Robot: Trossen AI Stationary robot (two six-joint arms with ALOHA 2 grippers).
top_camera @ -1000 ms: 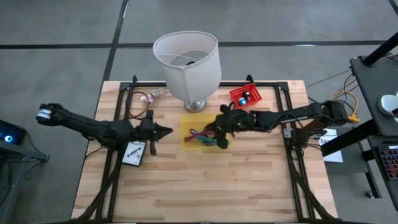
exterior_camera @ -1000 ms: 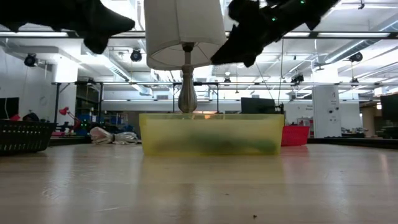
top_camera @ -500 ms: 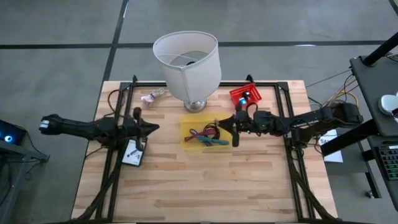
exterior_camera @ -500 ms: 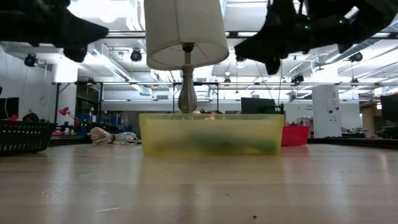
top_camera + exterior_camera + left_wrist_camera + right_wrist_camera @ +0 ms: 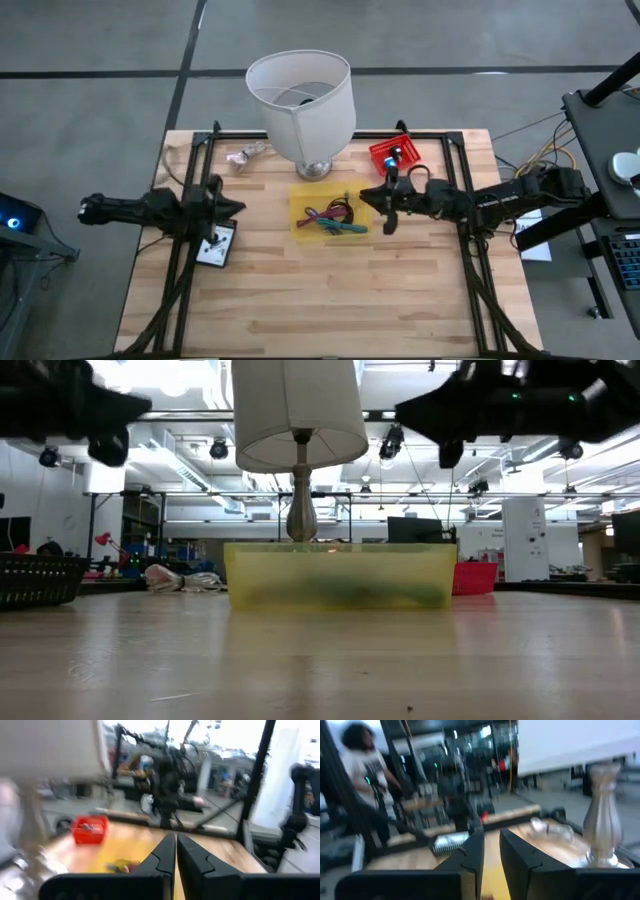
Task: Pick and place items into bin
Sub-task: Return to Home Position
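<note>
Magenta stick [image 5: 320, 213] and teal stick [image 5: 347, 228] lay in yellow bin [image 5: 297, 202], long axes roughly left-right. Left gripper [image 5: 238, 207] pinched together, empty, well left. Right gripper [image 5: 364, 196] slightly parted, empty, at bin's right edge.

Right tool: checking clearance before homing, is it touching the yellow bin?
Apart. The low view shows the right tool hanging well above the bin, with open background between it and the rim.
</note>
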